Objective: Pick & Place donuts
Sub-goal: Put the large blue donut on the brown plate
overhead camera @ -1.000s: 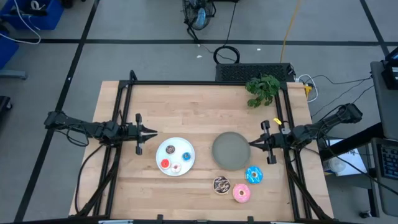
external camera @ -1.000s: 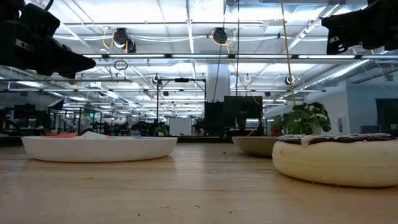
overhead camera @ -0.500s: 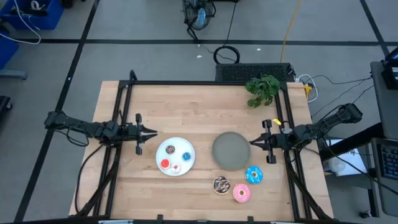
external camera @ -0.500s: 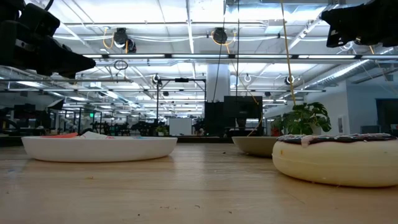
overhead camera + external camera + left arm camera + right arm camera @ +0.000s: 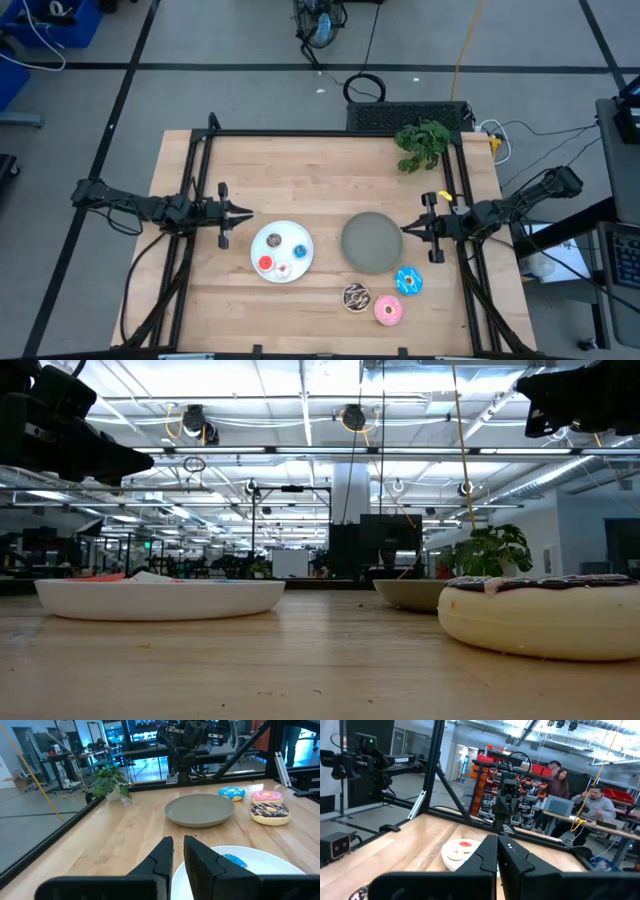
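While the right jaws sit together, mini donuts point(image 5: 281, 253) on white plate point(image 5: 262, 243), larger donuts point(image 5: 387, 294) beside

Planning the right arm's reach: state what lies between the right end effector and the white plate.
In the high view, the grey plate lies between the right end effector and the white plate.

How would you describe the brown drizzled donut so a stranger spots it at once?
Start at the grey plate in the middle of the table. Three large donuts lie loose on the wood just beyond it, toward the table's near edge. Yours is the brown donut, dark-iced with pale drizzle, beside the pink and blue ones.
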You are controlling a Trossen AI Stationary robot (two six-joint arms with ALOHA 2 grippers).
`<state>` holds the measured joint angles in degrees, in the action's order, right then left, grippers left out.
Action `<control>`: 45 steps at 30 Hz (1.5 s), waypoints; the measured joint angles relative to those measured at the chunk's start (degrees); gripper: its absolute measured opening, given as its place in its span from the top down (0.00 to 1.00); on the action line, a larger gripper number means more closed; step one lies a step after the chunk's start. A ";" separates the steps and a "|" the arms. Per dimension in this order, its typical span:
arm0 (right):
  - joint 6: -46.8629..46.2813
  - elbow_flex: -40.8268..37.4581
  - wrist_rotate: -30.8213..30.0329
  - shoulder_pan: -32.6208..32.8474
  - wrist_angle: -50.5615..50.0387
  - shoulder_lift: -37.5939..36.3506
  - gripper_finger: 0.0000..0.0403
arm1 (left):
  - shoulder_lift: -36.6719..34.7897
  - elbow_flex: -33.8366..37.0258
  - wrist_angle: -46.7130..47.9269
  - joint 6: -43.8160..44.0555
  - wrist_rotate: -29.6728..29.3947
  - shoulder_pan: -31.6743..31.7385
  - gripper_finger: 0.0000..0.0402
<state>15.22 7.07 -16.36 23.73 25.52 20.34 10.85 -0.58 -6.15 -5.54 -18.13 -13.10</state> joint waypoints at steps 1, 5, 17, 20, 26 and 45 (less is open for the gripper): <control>-0.64 0.00 0.00 0.00 -0.01 0.00 1.00 | 0.00 0.00 0.00 0.00 0.00 0.00 0.87; -1.18 0.00 -0.02 0.00 -0.02 0.00 1.00 | 0.00 -0.01 0.00 0.00 0.00 0.00 0.87; -4.78 12.75 -7.63 0.02 -11.79 10.18 1.00 | 0.00 -0.02 -0.01 0.00 0.00 0.00 0.87; -8.55 20.91 -7.65 0.02 -21.04 17.09 1.00 | 0.00 -0.02 -0.02 0.00 0.00 0.00 0.87; -15.24 35.07 -6.02 0.75 -36.15 33.08 1.00 | 0.00 -0.04 -0.04 -0.82 -0.02 0.00 0.87; -46.60 67.10 -9.05 22.57 -78.49 59.02 1.00 | 0.00 -0.04 -0.39 -6.41 -0.06 -0.01 0.87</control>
<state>-31.38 74.17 -25.41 46.29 -52.97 79.36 10.85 -0.62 -6.55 -11.95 -18.19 -13.12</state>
